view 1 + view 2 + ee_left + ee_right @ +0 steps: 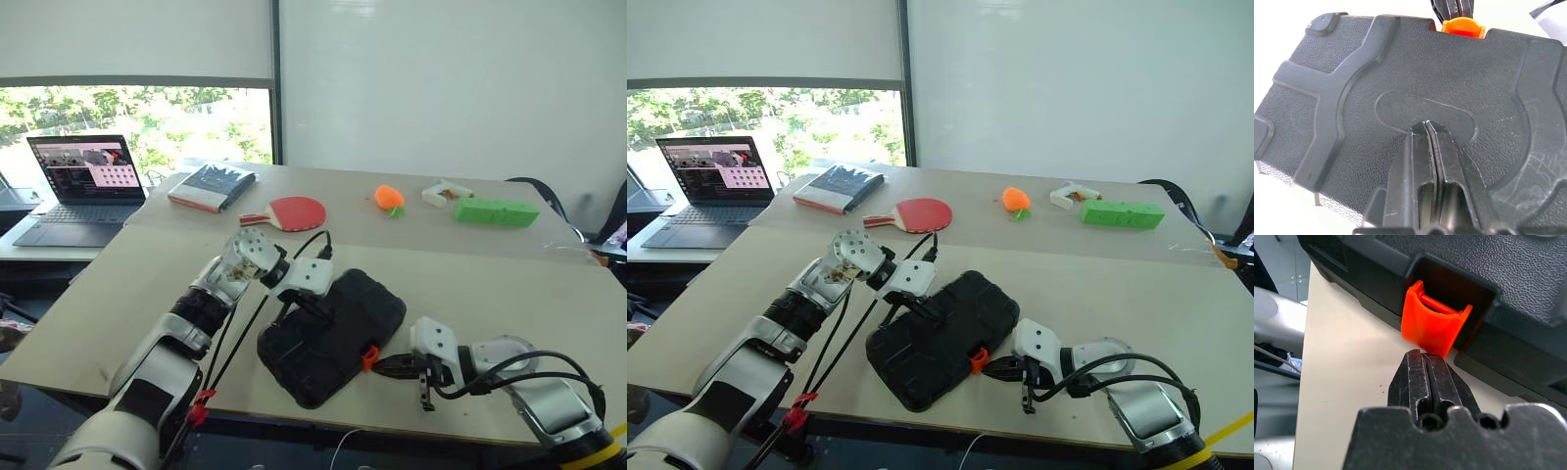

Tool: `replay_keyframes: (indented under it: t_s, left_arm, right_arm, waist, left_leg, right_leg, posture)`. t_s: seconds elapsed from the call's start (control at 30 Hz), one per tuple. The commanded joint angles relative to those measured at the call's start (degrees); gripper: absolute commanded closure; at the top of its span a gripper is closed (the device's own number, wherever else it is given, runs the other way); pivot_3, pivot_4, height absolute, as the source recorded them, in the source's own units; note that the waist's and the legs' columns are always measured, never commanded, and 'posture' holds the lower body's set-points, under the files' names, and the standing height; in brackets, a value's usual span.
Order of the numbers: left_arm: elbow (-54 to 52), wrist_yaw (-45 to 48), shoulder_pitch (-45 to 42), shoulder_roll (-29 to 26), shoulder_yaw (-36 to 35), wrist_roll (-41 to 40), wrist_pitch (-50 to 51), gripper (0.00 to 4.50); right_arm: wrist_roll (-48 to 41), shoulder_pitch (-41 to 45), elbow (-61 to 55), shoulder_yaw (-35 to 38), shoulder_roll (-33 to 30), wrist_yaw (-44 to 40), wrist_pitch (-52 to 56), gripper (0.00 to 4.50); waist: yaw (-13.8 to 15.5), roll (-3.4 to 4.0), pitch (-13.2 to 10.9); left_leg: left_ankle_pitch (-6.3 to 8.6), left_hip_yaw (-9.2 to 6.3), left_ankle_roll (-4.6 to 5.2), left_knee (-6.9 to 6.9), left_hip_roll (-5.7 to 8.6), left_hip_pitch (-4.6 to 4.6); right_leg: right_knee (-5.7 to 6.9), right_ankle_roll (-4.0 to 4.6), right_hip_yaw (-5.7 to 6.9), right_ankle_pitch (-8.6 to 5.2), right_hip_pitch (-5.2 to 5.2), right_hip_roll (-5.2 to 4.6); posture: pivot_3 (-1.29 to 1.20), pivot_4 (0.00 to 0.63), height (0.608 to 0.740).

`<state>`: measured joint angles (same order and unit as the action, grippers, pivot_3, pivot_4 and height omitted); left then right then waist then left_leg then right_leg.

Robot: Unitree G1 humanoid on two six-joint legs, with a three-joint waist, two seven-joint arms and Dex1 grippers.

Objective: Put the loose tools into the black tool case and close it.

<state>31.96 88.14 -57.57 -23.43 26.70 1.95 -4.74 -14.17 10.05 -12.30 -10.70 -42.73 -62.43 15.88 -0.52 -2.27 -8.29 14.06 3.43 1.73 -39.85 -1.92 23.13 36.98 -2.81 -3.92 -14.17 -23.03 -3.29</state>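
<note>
Orange latch (1436, 330) (unclipped) at right fingers (1422, 363)

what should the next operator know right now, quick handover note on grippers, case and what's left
Left gripper: shut, fingertips pressing on the lid of the black tool case.
Right gripper: shut, tips right at the orange latch, which sticks out from the case's front edge and looks not yet snapped down.
Case: lid down, lying at the near edge of the table.
Done: no loose tools visible on the table; presumably packed.
Left: press the latch shut, then withdraw both arms.
</note>
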Motion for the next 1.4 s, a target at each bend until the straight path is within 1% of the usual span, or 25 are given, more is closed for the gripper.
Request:
replay_keyframes:
  t_s: [0.03, 0.23, 0.53, 0.7, 0.73, 0.83, 0.9, 0.93, 1.03, 1.07, 1.1, 1.13, 1.17, 1.2, 1.23, 1.3, 1.33, 1.4]
  left_arm:
    - [1.68, 0.03, 2.99, 0.4, 3.26, 3.53, 1.52, 4.44]
    - [2.36, -0.65, 3.16, 1.26, 2.73, 3.55, 2.42, 4.44]
    - [2.09, -0.84, 4.06, 2.24, 2.57, 3.24, 3.67, 4.44]
    - [2.95, -1.1, 4.21, 2.35, 2.5, 3.74, 3.07, 4.44]
    - [3.06, -1.09, 4.02, 2.29, 1.94, 3.28, 3.73, 4.44]
    - [2.29, -0.05, 3.2, 1.94, -1.4, -0.33, 9.94, 4.44]
    - [1.52, 0.8, 2.83, 0.02, -4.0, -2.16, 12.3, 3.92]
    - [0.81, 1.61, 2.77, -1.73, -5.46, -3.26, 13.53, 3.77]
    - [-1.23, 3.29, 3.15, -6.31, -9.07, -6.18, 16.69, 2.85]
    - [-2.81, 3.77, 3.44, -8.92, -11.16, -8.58, 19.83, 2.46]
    - [-4.32, 4.08, 3.71, -11.24, -13.09, -10.85, 22.83, 2.14]
    - [-6.11, 4.26, 4.17, -13.85, -15.31, -13.0, 26.31, 1.8]
    - [-7.6, 4.35, 4.67, -15.69, -17.06, -14.36, 28.9, 1.62]
    - [-9.12, 4.35, 5.57, -18.11, -18.49, -15.83, 30.73, 1.28]
    - [-10.8, 4.35, 6.75, -20.35, -19.58, -17.18, 31.99, 0.86]
    - [-13.7, 4.33, 8.81, -23.26, -21.29, -18.52, 33.86, 0.27]
    - [-14.95, 4.2, 9.99, -25.23, -22.83, -19.41, 35.66, 0.13]
    - [-17.25, 3.28, 13.04, -29.8, -27.43, -21.82, 39.47, 0.13]
  right_arm:
    - [-1.25, 3.3, -1.63, 2.48, 2.3, 2.33, -1.23, 4.5]
    - [-2.44, 3.84, -2.04, 3.38, 5.96, 4.79, 0.67, 4.5]
    - [-1.13, 3.9, -1.74, 3.53, 10.09, 8.91, 1.11, 4.5]
    - [-0.43, 3.92, -1.39, 3.1, 10.16, 8.79, 1.06, 4.5]
    - [-0.44, 3.53, -1.95, 3.44, 9.24, 8.36, 1.42, 4.5]
    - [-1.95, 1.24, -5.08, 5.51, 5.12, 6.44, 4.18, 4.5]
    - [-4.28, -0.98, -8.64, 8.43, 2.03, 5.54, 6.95, 3.92]
    - [-6.12, -2.42, -10.87, 10.76, 0.19, 4.7, 8.32, 3.75]
    - [-11.28, -5.87, -14.84, 17.56, -4.57, 2.53, 11.92, 2.83]
    - [-13.23, -7.11, -15.17, 21.36, -6.86, 0.91, 13.02, 2.37]
    - [-15.03, -8.05, -15.13, 24.72, -8.87, -0.61, 14.02, 2.11]
    - [-16.97, -8.63, -14.46, 28.35, -10.87, -2.34, 15.14, 1.72]
    - [-18.47, -8.95, -13.66, 31.02, -12.36, -3.57, 15.95, 1.55]
    - [-19.76, -8.84, -12.47, 33.3, -13.75, -4.57, 16.93, 1.2]
    - [-20.74, -8.73, -11.08, 35.21, -14.99, -5.62, 17.52, 0.76]
    - [-22.17, -8.64, -8.44, 37.84, -16.98, -7.56, 18.18, 0.18]
    - [-22.89, -8.58, -6.98, 39.23, -18.2, -8.86, 18.73, 0.08]
    - [-24.5, -8.08, -4.27, 41.62, -20.73, -11.31, 20.16, 0.08]
  waist:
    - [-0.36, 0.0, 0.0]
    - [-0.93, 0.0, 0.0]
    - [-1.74, 0.01, 0.0]
    - [-1.79, 0.01, 0.01]
    - [-1.78, 0.01, 0.01]
    - [-1.62, 0.11, -0.01]
    - [-1.45, 0.13, -0.02]
    - [-1.37, 0.14, -0.03]
    - [-1.59, 0.14, -0.06]
    - [-1.69, 0.14, -0.08]
    - [-1.71, 0.17, -0.13]
    - [-1.68, 0.22, -0.19]
    - [-1.67, 0.25, -0.28]
    - [-1.68, 0.24, -0.34]
    - [-1.68, 0.22, -0.36]
    - [-1.4, 0.21, -0.37]
    - [-1.19, 0.21, -0.37]
    - [-0.71, 0.23, -0.4]
  left_leg:
    - [0.0, -0.01, 0.0, 0.0, -0.02, 0.0]
    - [0.0, -0.08, 0.0, 0.02, -0.05, -0.01]
    - [0.0, -0.14, 0.0, 0.06, -0.07, -0.03]
    - [0.0, -0.18, -0.01, 0.07, -0.07, -0.04]
    - [0.0, -0.19, -0.01, 0.07, -0.07, -0.04]
    - [0.0, -0.19, -0.01, 0.07, -0.06, -0.03]
    - [0.0, -0.2, 0.0, 0.07, -0.03, 0.04]
    - [0.0, -0.22, -0.01, 0.07, -0.02, 0.09]
    - [0.06, -0.26, 0.02, 0.17, -0.04, 0.17]
    - [0.07, -0.28, 0.03, 0.24, -0.03, 0.23]
    - [0.08, -0.27, 0.05, 0.27, -0.03, 0.24]
    - [0.08, -0.3, 0.05, 0.31, -0.03, 0.29]
    - [0.08, -0.28, 0.05, 0.31, -0.01, 0.34]
    - [0.07, -0.28, 0.05, 0.31, -0.01, 0.45]
    - [0.07, -0.28, 0.04, 0.27, -0.01, 0.69]
    - [0.06, -0.31, 0.04, 0.2, -0.03, 0.9]
    - [0.07, -0.32, 0.04, 0.2, -0.04, 0.9]
    - [0.07, -0.3, 0.04, 0.2, -0.02, 0.92]
  right_leg:
    - [0.01, 0.01, 0.0, 0.0, -0.01, 0.02]
    - [0.05, 0.08, -0.07, 0.04, -0.08, 0.13]
    - [0.08, 0.12, -0.08, 0.04, -0.11, 0.15]
    - [0.08, 0.12, -0.08, 0.03, -0.1, 0.17]
    - [0.08, 0.13, -0.08, 0.03, -0.1, 0.17]
    - [0.08, 0.12, -0.08, 0.03, -0.11, 0.15]
    - [0.08, 0.09, -0.08, 0.01, -0.16, 0.11]
    - [0.07, 0.08, -0.08, 0.0, -0.2, 0.11]
    - [0.02, 0.11, -0.06, -0.07, -0.29, 0.13]
    - [0.03, 0.11, -0.06, -0.08, -0.36, 0.12]
    - [0.03, 0.13, -0.07, -0.09, -0.4, 0.12]
    - [0.03, 0.14, -0.06, -0.1, -0.45, 0.1]
    - [0.04, 0.13, -0.06, -0.1, -0.53, 0.08]
    - [0.07, 0.13, -0.06, -0.1, -0.63, 0.05]
    - [0.12, 0.12, -0.07, -0.09, -0.9, 0.04]
    - [0.14, 0.11, -0.04, -0.08, -1.09, 0.04]
    - [0.12, 0.11, -0.02, -0.08, -1.07, 0.01]
    - [0.11, 0.09, -0.02, -0.09, -1.08, -0.05]
  posture:
    - [0.0, 0.15, 0.736]
    - [0.0, 0.15, 0.736]
    - [0.0, 0.15, 0.736]
    - [0.0, 0.15, 0.736]
    - [0.0, 0.15, 0.736]
    - [0.0, 0.15, 0.736]
    - [0.0, 0.15, 0.736]
    - [0.0, 0.15, 0.736]
    - [0.0, 0.15, 0.736]
    - [0.0, 0.15, 0.736]
    - [0.0, 0.15, 0.736]
    - [0.0, 0.15, 0.736]
    - [0.0, 0.15, 0.736]
    - [0.0, 0.15, 0.736]
    - [0.0, 0.15, 0.736]
    - [0.0, 0.15, 0.736]
    - [0.0, 0.15, 0.736]
    - [0.0, 0.15, 0.736]
